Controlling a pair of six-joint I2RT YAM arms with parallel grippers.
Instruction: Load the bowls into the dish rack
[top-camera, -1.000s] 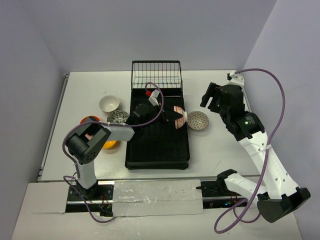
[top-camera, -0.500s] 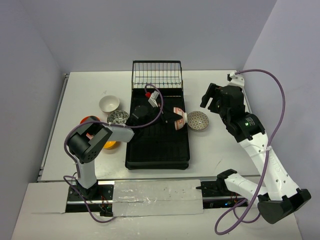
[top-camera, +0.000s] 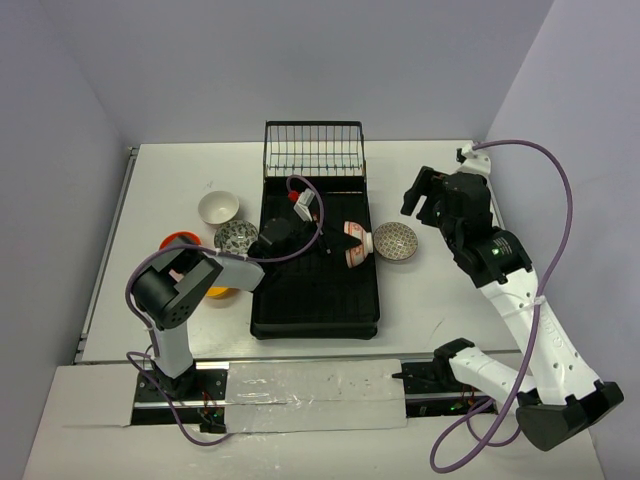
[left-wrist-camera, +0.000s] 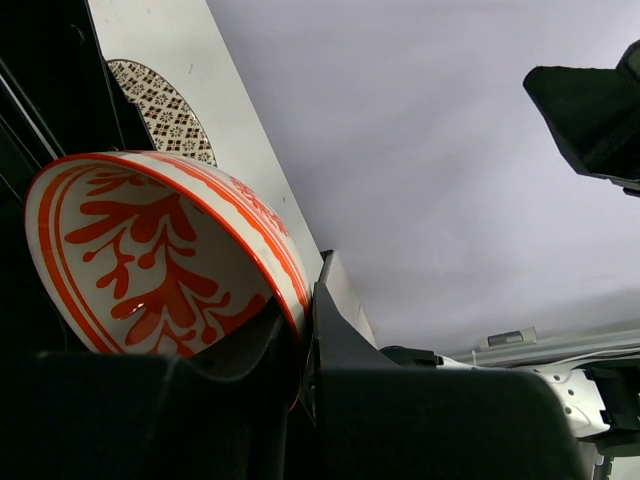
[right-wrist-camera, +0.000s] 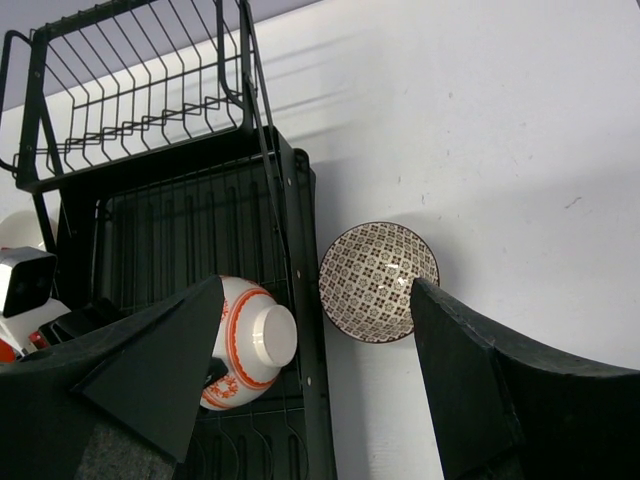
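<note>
My left gripper (top-camera: 335, 238) is shut on the rim of the red-on-white bowl (top-camera: 356, 244), holding it on its side over the right part of the dish rack (top-camera: 315, 300). In the left wrist view one finger is inside the bowl (left-wrist-camera: 150, 250) and the other outside. My right gripper (top-camera: 428, 195) hangs open above the table, right of the rack. The right wrist view looks down between its fingers (right-wrist-camera: 160, 370) at the held bowl (right-wrist-camera: 250, 340) and a brown lattice-patterned bowl (right-wrist-camera: 378, 282) upright on the table beside the rack (right-wrist-camera: 180, 230).
Left of the rack stand a white bowl (top-camera: 218, 207), a grey speckled bowl (top-camera: 236, 236), a red-orange bowl (top-camera: 178, 242) and a yellow-orange bowl (top-camera: 222, 290), partly under my left arm. The upright wire basket (top-camera: 313, 150) closes the rack's far end. Walls enclose the table.
My left gripper and its bowl have shifted slightly toward the near side over the rack. The right arm has hardly moved.
</note>
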